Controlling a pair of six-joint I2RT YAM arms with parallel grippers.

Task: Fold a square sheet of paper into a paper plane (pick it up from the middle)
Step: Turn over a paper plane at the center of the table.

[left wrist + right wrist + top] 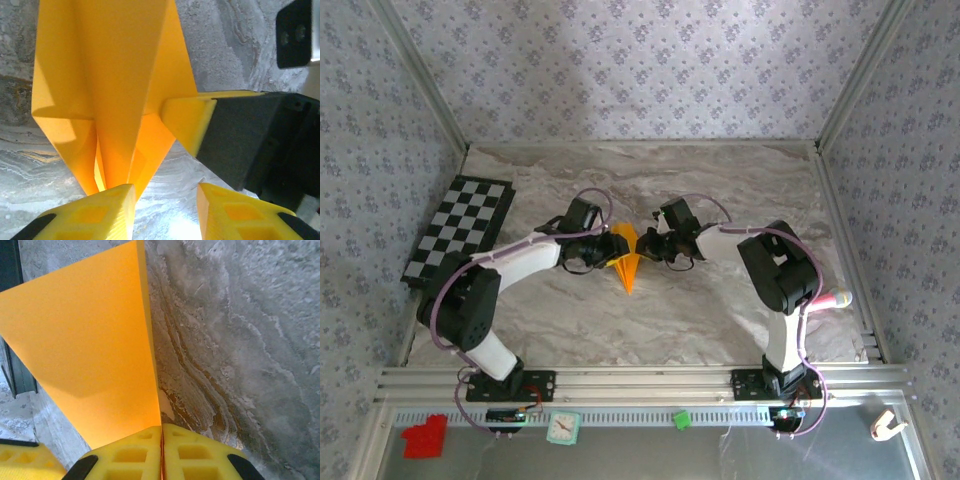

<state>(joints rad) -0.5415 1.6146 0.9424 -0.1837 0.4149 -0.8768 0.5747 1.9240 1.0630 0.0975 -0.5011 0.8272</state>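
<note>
The orange paper, folded into a narrow pointed paper plane (628,262) with layered creases, is held up between my two grippers at mid-table. My right gripper (161,436) is shut on one thin edge of the paper (90,350), its pads pressed flat together on it. In the left wrist view a right fingertip (187,117) pinches the plane (115,90) from the side. My left gripper (165,200) is open; bare table shows between its fingers, and the plane's lower folds end just above its left finger (105,210). From above, the left gripper (605,250) and right gripper (642,243) flank the plane closely.
A black-and-white checkered mat (460,235) lies at the far left. A pink object (835,298) sits by the right arm. On the front rail are a red block (425,437), a small clock (562,428) and a green cube (681,419). Patterned walls enclose the marbled table (720,190).
</note>
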